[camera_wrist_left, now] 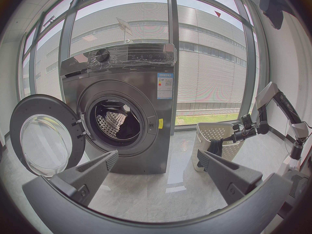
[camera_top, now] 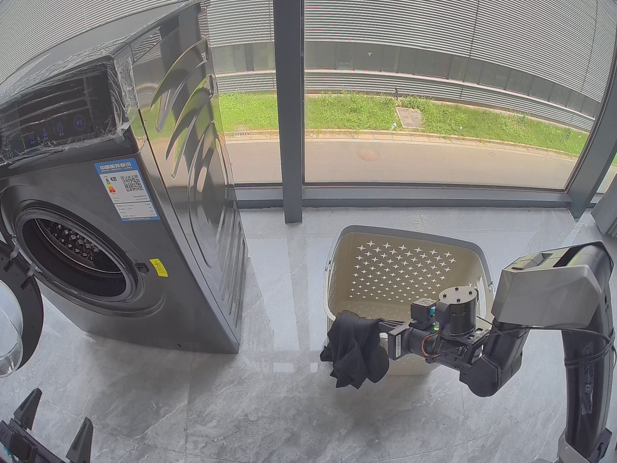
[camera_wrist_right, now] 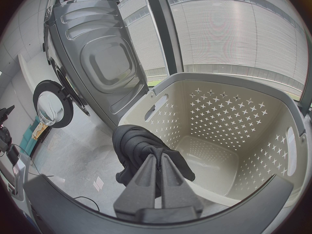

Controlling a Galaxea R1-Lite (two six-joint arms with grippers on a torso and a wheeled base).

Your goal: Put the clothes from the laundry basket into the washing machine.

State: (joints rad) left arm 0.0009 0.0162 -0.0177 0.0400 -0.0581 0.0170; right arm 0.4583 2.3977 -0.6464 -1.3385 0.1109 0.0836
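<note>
Black soft fabric garment [camera_top: 355, 348]: bunched and hanging limp from the right gripper [camera_wrist_right: 157, 160], at the near left corner of the basket. Its folds droop past the rim on the outside, above the floor. Whether the cloth touches the rim, cannot tell.

Right gripper: fingers pinched close together on a gathered fold at the top of the bundle.

Handling, as judged: light, soft, no stiffness. It will sag and swing when carried, and loose ends trail below the hold. The pinch on a thick bunch looks sound; a hold on a single thin layer would slip more easily. Trailing folds could snag on the basket rim or on the drum's lip.

Cream plastic laundry basket with star-shaped holes and grey rim [camera_top: 411, 233]: stands on the pale grey stone floor [camera_top: 276, 406], right of the machine and near the window.

Grey front-loading washing machine [camera_top: 180, 226]: to the left, its round glass door [camera_wrist_left: 45, 134] swung open, the drum opening [camera_top: 77, 255] unobstructed.

Left gripper [camera_top: 56, 413]: near left, low, fingers spread wide, holding nothing, well apart from the garment.
</note>
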